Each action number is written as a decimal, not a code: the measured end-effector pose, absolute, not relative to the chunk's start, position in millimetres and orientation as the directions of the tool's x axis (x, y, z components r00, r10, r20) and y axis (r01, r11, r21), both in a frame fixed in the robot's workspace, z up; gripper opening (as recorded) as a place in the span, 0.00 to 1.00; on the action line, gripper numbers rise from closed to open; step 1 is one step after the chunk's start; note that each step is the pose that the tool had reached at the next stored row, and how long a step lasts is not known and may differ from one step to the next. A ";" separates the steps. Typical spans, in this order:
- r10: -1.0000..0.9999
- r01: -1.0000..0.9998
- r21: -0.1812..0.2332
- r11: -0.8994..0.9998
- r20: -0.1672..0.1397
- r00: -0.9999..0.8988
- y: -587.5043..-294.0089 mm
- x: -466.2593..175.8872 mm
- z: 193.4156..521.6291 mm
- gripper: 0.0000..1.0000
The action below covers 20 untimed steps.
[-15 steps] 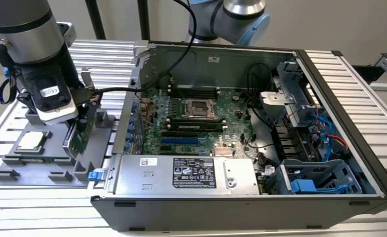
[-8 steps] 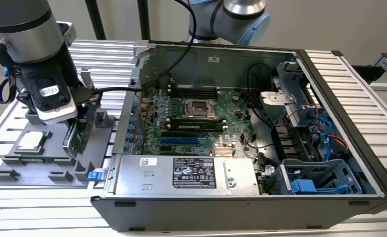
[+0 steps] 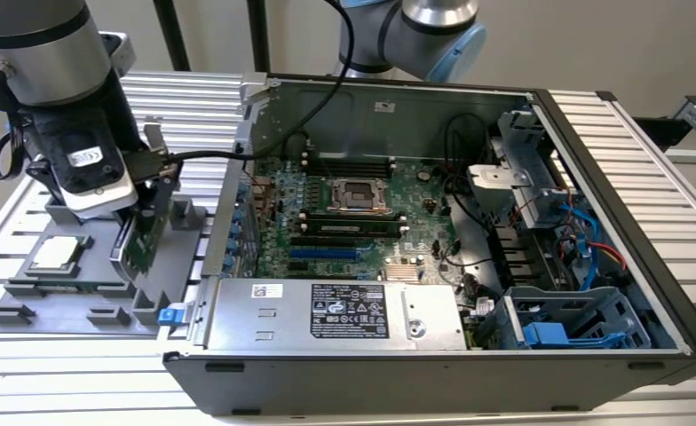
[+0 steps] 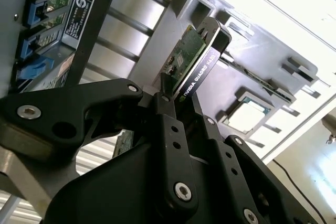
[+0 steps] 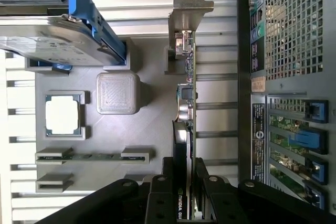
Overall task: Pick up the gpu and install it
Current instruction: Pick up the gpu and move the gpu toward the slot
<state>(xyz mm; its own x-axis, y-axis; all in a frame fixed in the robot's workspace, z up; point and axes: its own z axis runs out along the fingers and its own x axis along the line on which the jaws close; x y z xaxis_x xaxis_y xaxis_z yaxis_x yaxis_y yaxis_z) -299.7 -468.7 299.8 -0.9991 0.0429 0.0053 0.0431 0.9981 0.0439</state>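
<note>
case: open computer case (image 3: 614, 209) lying on its side, takes up the middle and right of the exterior view; inside faces up.
table: slatted aluminium table (image 3: 40, 390) under everything.
arm: Universal Robots arm (image 3: 52, 53), wrist section at far left of the exterior view, over the tray.
tray: gray parts tray (image 3: 40, 315) on the table, just left of the case.
psu: power supply (image 3: 336, 312) along the near edge inside the case, label up.
motherboard: green motherboard (image 3: 425, 191) on the case floor. CPU socket (image 3: 357, 195) roughly central, dark memory slots on its far and near sides.
drive: silver hard drive (image 5: 47, 40) with blue rails, held in tray posts, well apart from the card.
gpu: gpu (image 3: 145, 238) stands on edge at the right side of the tray, next to the case's left wall. It's outside the case. Green board on one face, black shroud on the other, seen in the second wrist view.
seating: can't tell whether the card's lower edge is in its tray slot or just clear of it.
bracket: silver end bracket (image 5: 191, 1) at one end of the card, by a tray post.
gripper: gripper (image 5: 185, 169) clenched on the gpu. One black finger (image 4: 167, 124) on each face, gripping the card's upper edge near the middle.
ram: memory stick (image 5: 94, 156) standing on edge in a tray holder, left of the gpu.
cpu: square silver CPU (image 3: 54, 253) in its tray pocket, left of the gpu, apart from it.
</note>
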 end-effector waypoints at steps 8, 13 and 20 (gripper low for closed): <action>0.043 0.043 0.044 0.998 0.005 -0.999 -468.7 -299.8 303.3 0.00; 0.043 0.043 0.044 0.998 0.005 -0.999 -468.7 -299.7 305.9 0.00; 0.043 0.043 0.044 0.998 0.005 -0.999 -468.6 -299.8 311.7 0.00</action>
<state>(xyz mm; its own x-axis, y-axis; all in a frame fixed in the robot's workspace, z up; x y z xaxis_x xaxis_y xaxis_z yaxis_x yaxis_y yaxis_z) -299.8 -468.6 311.7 -0.9991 0.0429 0.0054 0.0431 0.9981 0.0439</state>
